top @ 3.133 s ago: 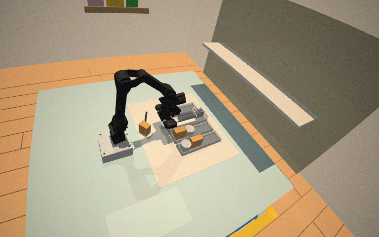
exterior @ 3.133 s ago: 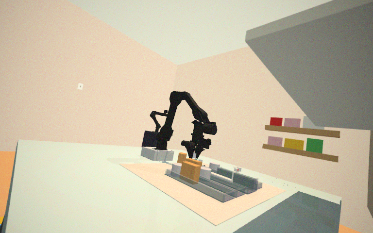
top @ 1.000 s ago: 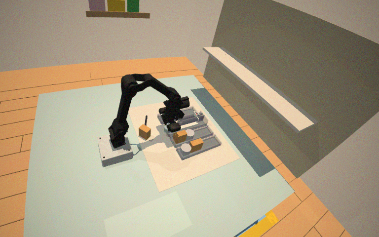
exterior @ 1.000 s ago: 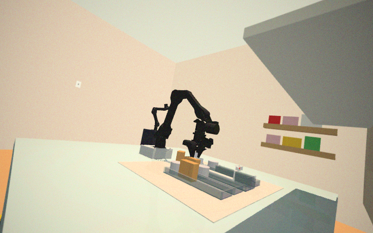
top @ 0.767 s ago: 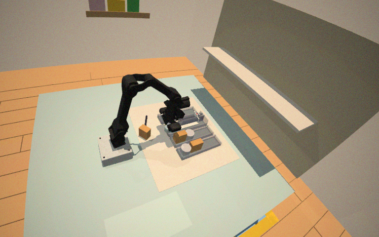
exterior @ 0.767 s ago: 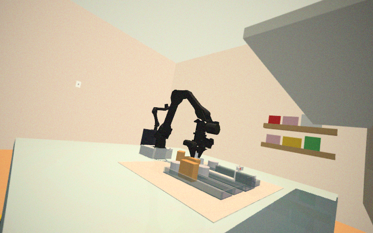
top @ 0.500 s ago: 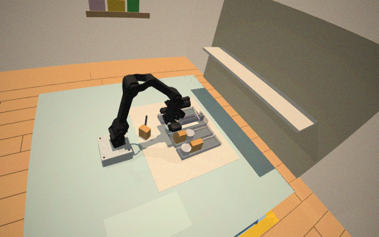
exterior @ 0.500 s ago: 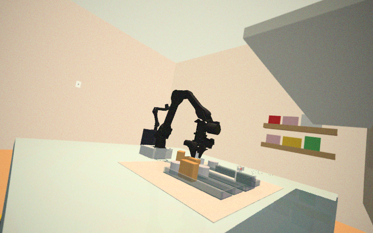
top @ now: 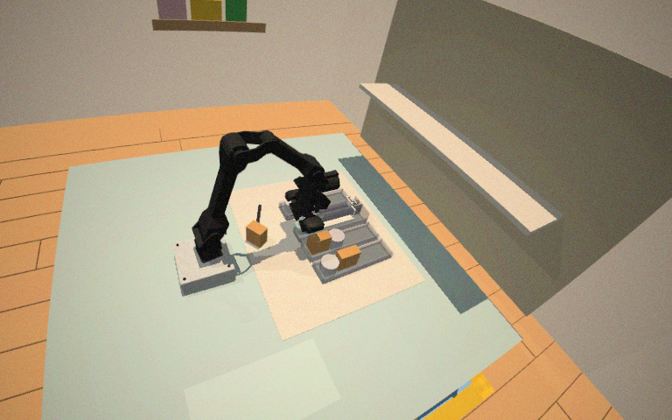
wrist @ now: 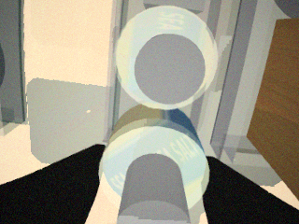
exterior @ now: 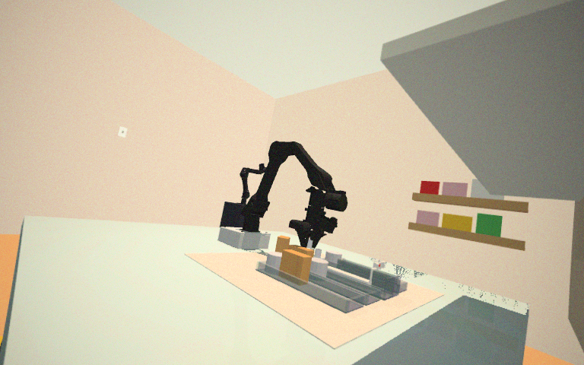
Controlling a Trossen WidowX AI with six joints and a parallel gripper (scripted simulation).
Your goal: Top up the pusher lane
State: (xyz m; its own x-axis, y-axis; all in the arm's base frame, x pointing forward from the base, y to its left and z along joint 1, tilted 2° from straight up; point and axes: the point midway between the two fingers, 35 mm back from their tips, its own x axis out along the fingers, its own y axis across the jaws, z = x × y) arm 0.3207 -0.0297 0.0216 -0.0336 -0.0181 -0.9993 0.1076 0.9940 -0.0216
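My gripper [top: 304, 223] [exterior: 309, 246] [wrist: 153, 160] is shut on a jar [wrist: 117, 163] with a pale blue label and a grey lid, upright between its black fingers. A matching jar [wrist: 169, 67] stands just beyond it, between the walls of the sprung lane [wrist: 113, 28]. The two jars overlap in the wrist view, one behind the other along the lane. A darker part shows between the two lids in the wrist view. The held jar's base, the front stop and any gap between the jars are hidden. The arm covers the held jar in the top view.
The neighbouring lane holds an orange box [top: 318, 243] [wrist: 276, 89] and a white-lidded jar [top: 336, 236]. The outer lane holds another orange box [top: 348, 257] [exterior: 294, 265] and a white-lidded jar [top: 330, 262]. A loose orange box [top: 256, 234] stands near the robot base.
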